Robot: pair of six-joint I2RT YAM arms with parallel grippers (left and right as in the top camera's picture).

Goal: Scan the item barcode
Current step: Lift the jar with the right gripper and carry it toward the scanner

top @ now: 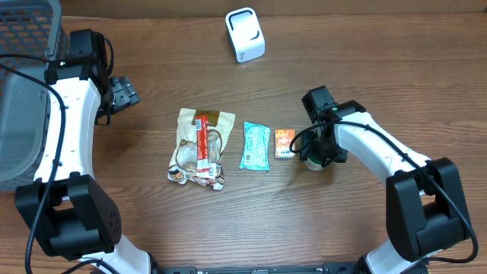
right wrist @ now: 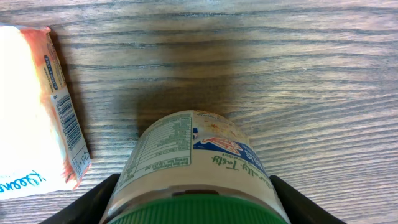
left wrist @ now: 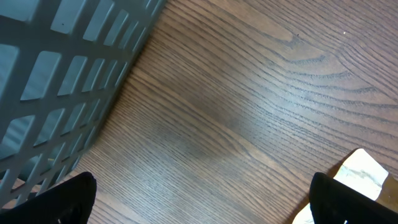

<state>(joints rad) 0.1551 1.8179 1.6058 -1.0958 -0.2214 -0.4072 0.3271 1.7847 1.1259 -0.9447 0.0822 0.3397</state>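
A jar (right wrist: 193, 155) with a green lid and a white printed label stands on the table, and my right gripper (right wrist: 196, 208) is shut on it, one finger against each side just below the lid. From overhead, the jar (top: 311, 162) is mostly hidden under the right gripper (top: 319, 152). The white barcode scanner (top: 245, 34) sits at the back centre, far from the jar. At the left, beside the basket, my left gripper (top: 122, 91) is open and empty; in its wrist view the left gripper (left wrist: 202, 199) has only bare wood between its fingertips.
Close to the jar's left lies a small orange box (top: 284, 142), seen again as the box (right wrist: 37, 112). Further left are a teal packet (top: 256, 144) and a clear snack bag (top: 199, 146). A grey mesh basket (top: 23, 46) fills the left edge.
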